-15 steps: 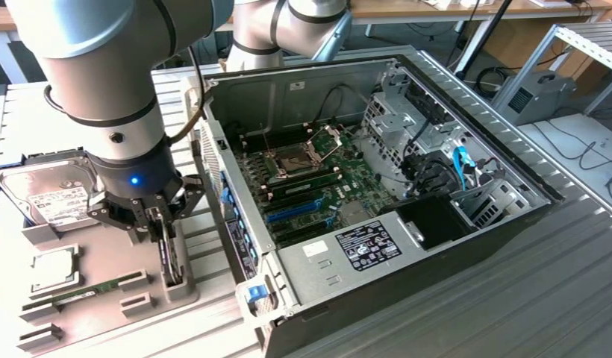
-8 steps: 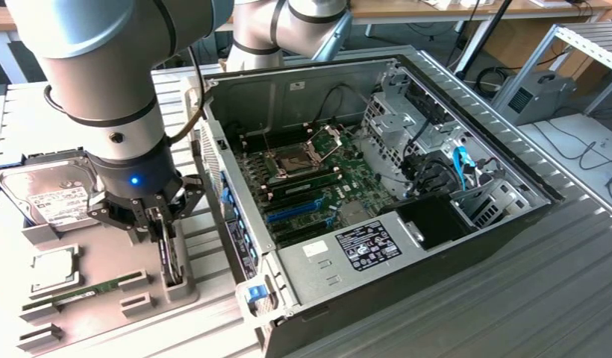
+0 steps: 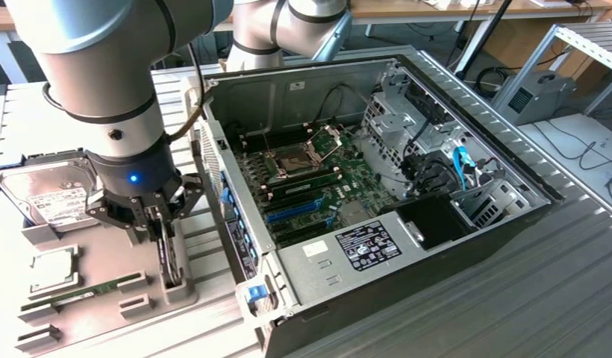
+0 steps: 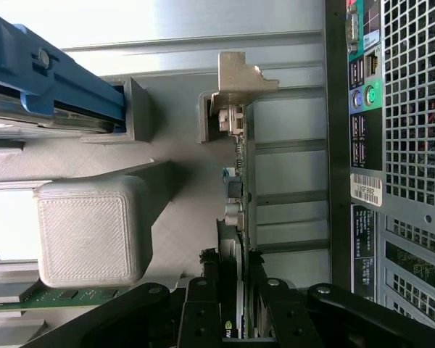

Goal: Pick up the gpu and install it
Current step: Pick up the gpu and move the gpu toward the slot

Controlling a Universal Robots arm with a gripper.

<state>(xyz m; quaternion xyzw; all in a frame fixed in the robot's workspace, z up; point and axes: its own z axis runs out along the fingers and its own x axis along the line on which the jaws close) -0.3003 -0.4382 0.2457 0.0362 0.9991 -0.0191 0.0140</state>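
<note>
The gpu (image 3: 169, 257) stands on edge in a slot of the grey holder tray (image 3: 112, 250), at the exterior view's left of the open computer case. My gripper (image 3: 154, 220) is down over its top edge. In the wrist view the thin green card (image 4: 237, 181) runs away from me, with its silver end bracket (image 4: 241, 76) at the far end. My gripper (image 4: 234, 301) has one black finger (image 4: 201, 293) pressed against each face of the card, so it is shut on the gpu. The card still sits in the holder.
The open computer case (image 3: 505, 160) lies on its side with the motherboard (image 3: 321, 186) facing up; its rear panel (image 4: 399, 130) is close beside the card. On the tray are a hard drive (image 3: 52, 198), a CPU (image 3: 52, 268) and a RAM stick (image 3: 82, 292).
</note>
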